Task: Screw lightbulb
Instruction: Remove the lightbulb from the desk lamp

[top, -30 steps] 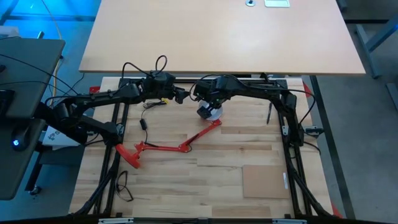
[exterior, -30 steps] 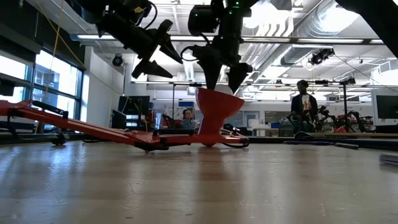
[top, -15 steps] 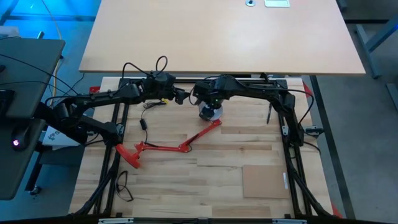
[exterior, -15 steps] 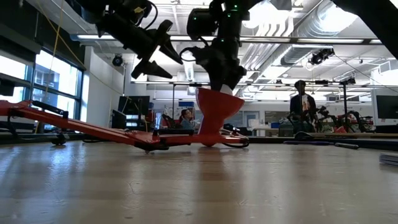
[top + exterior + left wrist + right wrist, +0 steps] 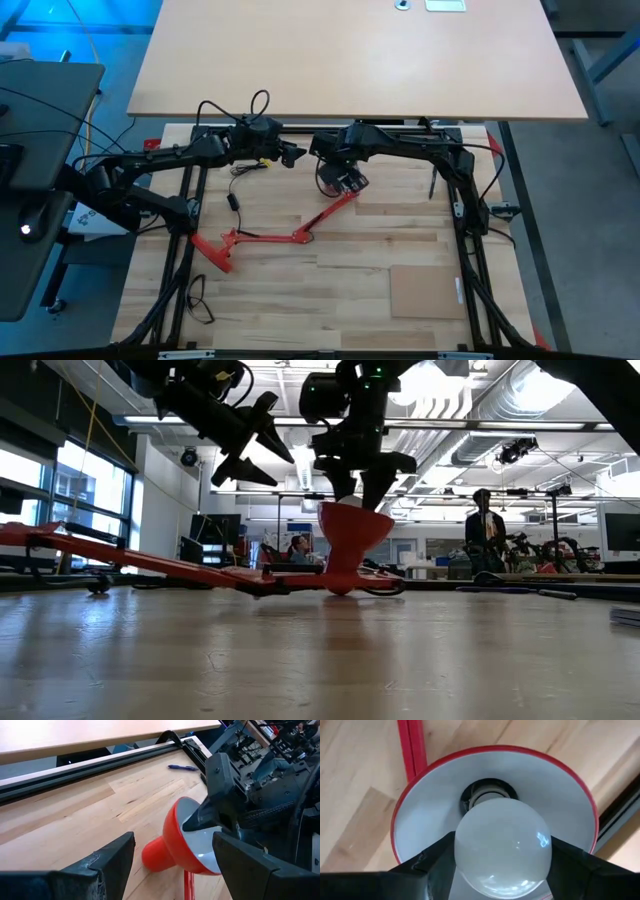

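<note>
Since a second ago: right gripper [image 5: 343, 180] rotated, jaws narrowed onto the bulb; lamp arm shifted.

High view: red lamp [image 5: 300, 233] shade sits under right gripper; left gripper [image 5: 291, 155] waits at 10 o'clock, spread.

Low view: right gripper [image 5: 355, 475] reaches down into shade, vertical axis.

Right wrist: fingers pinch lightbulb [image 5: 502, 845], base in socket.

No readable writing.

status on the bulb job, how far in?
Done so far: the lightbulb sits base-first in the socket of the red lamp shade. In hand: the right gripper grips the bulb on both sides inside the shade. Whether it is threaded fully cannot be told. Left: finish turning, release. The left gripper waits open nearby.
</note>
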{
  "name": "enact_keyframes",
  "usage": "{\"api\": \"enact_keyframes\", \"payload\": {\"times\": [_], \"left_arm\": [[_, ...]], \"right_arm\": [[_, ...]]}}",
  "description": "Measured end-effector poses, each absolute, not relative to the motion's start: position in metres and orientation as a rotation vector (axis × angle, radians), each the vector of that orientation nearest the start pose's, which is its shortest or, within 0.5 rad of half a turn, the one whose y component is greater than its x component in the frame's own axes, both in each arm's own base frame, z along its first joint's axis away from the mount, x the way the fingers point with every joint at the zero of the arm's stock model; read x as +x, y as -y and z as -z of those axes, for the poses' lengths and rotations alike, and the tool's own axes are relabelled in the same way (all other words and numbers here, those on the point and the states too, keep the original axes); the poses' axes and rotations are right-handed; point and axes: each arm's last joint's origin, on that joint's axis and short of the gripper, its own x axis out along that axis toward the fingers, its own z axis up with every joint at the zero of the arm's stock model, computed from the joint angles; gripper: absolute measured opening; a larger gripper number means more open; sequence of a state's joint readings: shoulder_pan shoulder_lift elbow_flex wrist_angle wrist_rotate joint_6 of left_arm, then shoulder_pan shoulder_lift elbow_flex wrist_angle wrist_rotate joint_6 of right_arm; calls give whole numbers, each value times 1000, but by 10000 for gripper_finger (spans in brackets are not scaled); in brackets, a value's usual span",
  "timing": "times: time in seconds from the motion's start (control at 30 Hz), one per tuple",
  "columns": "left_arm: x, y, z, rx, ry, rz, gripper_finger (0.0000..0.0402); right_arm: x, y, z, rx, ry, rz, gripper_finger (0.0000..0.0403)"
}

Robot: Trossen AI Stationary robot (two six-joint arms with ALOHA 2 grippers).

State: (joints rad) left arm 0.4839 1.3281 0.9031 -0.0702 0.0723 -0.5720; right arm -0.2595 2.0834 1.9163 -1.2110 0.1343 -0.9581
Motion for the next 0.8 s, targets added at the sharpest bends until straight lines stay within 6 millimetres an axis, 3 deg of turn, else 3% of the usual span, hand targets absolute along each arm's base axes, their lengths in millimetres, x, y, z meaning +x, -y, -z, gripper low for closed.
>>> {"api": "enact_keyframes", "payload": {"times": [0.23, 0.8], "left_arm": [[257, -133, -267, -690, -355, -533, 261], [257, -133, -266, -693, -368, -537, 261]], "right_arm": [[408, 112, -258, -608, -1399, -226, 248], [415, 112, -260, -626, -1335, -193, 250]]}}
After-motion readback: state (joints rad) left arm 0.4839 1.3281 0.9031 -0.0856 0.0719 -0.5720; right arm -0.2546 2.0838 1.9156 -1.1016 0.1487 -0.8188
